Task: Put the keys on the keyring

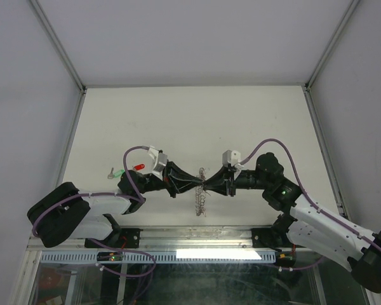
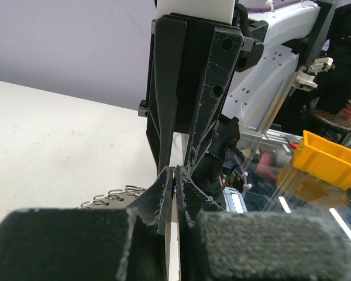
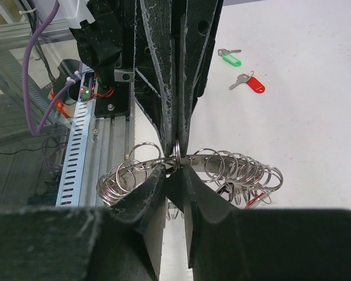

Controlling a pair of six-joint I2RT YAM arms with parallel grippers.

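**Ring pinned between both arms, two keys lying loose on the left**

On the far left of the white worktop (image 1: 178, 114) lie the small silver key with the green plastic head (image 1: 116, 171) and, just beside it, the one with the red head (image 1: 138, 167). Both are close beside my left arm and not yet threaded. Next comes my left gripper (image 2: 174, 186), clamped tight on the rim of the wide grey metal keyring with its fringe of silvery wire loops (image 3: 228, 165). I judge it holds the ring up so the other arm can work on a loop. The right gripper (image 3: 174, 175) faces it tip to tip, jaws narrow at the same band; I cannot tell whether they pinch it. Beyond the worktop's edge sits a yellow plastic bin (image 2: 324, 161); its contents are hidden from me.
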